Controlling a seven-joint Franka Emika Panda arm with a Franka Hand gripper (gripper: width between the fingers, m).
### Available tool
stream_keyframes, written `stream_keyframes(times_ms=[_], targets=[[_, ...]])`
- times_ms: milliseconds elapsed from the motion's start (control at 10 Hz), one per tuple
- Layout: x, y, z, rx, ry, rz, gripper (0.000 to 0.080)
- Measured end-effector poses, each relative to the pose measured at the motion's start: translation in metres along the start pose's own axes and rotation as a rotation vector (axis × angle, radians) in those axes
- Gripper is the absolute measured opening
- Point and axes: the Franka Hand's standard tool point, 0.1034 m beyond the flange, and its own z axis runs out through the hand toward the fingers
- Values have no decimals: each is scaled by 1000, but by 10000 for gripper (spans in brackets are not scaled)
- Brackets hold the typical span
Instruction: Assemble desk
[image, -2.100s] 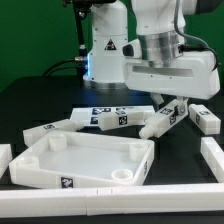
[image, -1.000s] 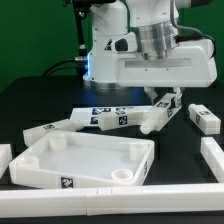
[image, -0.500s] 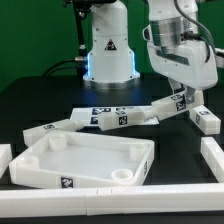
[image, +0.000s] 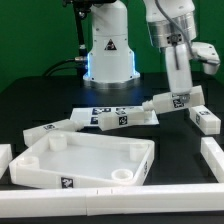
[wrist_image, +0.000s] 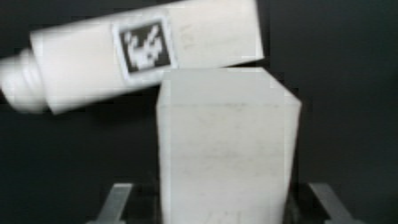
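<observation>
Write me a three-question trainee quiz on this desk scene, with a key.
1. True or false: the gripper is shut on a leg.
2. How many legs stand in the top? A none, B two, C four.
3. Fill in: in the wrist view, the other leg bears a black-and-white ___.
Key: 1 true; 2 A; 3 tag.
</observation>
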Motion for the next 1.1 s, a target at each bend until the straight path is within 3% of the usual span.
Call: stream_keyframes(times_ms=[100,200,700,900,1100], targets=[[-4,5,1,-1,1,228,285],[-7,5,3,27,-4,217,285],[-12,14,7,3,-29,312,285],[-9,23,14,-25,-33,379,285],[-12,24,14,-18,-21,334,285]])
